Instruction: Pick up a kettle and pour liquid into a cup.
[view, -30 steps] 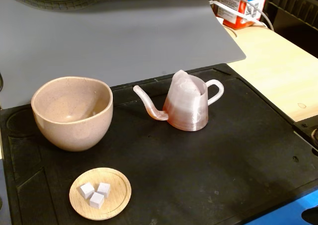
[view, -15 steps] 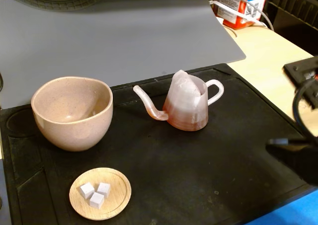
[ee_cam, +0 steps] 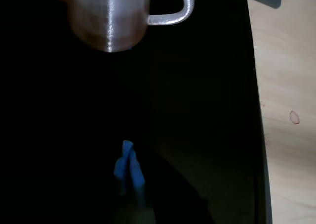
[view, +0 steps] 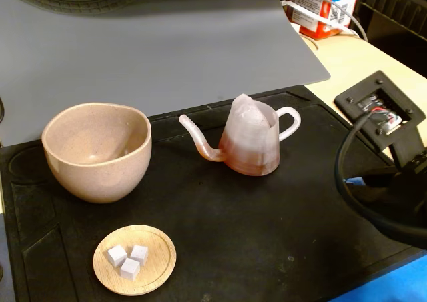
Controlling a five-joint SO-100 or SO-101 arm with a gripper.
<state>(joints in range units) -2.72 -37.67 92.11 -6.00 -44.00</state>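
Note:
The translucent pinkish-white kettle (view: 250, 145) stands upright in the middle of the black mat, spout toward the cup and loop handle (view: 290, 122) toward the right. Its lower part is reddish-brown. To its left stands the large beige-pink speckled cup (view: 97, 149). My gripper (view: 360, 180) reaches in from the right edge of the fixed view, well to the right of the kettle and apart from it. In the wrist view its blue-tipped fingers (ee_cam: 129, 168) lie pressed together, shut on nothing, with the kettle (ee_cam: 108, 21) and its handle (ee_cam: 173, 16) ahead at the top.
A small wooden dish (view: 160, 265) holding three white cubes sits at the front left of the black mat (view: 267, 235). A grey sheet (view: 153, 49) lies behind the mat. Light wooden tabletop (view: 373, 82) and a carton (view: 327, 5) are at the right back. A black cable (view: 347, 189) loops under the arm.
The arm has come further into the fixed view from the right edge, toward the kettle. The kettle, the cup and the dish have not moved.

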